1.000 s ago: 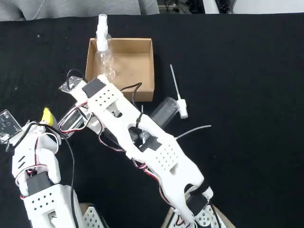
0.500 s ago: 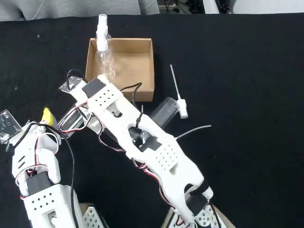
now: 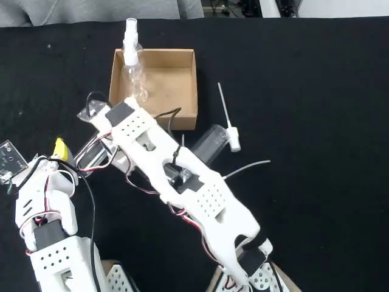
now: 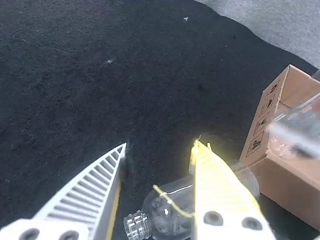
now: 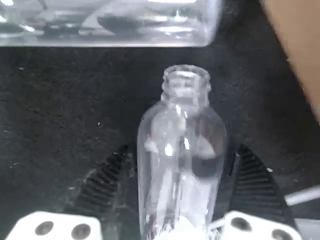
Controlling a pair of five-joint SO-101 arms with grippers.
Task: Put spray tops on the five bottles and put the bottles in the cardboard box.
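From above we saw a black cloth-covered table (image 3: pixel 316 73) with an open brown cardboard box (image 3: pixel 182 120) near its far edge. One clear plastic bottle with a white spray top (image 3: pixel 131 58) leaned against the box's left wall, already inside. We judged it the one finished piece of five. Just right of the box a capless clear bottle (image 3: pixel 209 143) lay on its side. A loose white spray top with a long dip tube (image 3: pixel 233 137) sat at its end, and a second thin tube (image 3: pixel 246 169) lay nearby. These looked set out within reach for capping.

The right claw (image 5: pixel 182 150), with black ribbed pads, was open around an uncapped clear bottle (image 5: pixel 182 115). Its fingers were either side of the body low down, so the threaded neck pointed away from the wrist, free to take a top. Beyond that neck another clear bottle (image 5: pixel 110 20) lay crosswise, with a corner of the box beside it.

The left claw (image 4: pixel 160 145) — one finger white, one yellow — hung open above the cloth, holding nothing. A bare-necked bottle (image 4: pixel 167 210) lay beneath it by the yellow finger, with the box close on that side. We could not tell whether this was the crosswise bottle. We judged the claw poised to take it or steady it — the capping itself had not yet begun.
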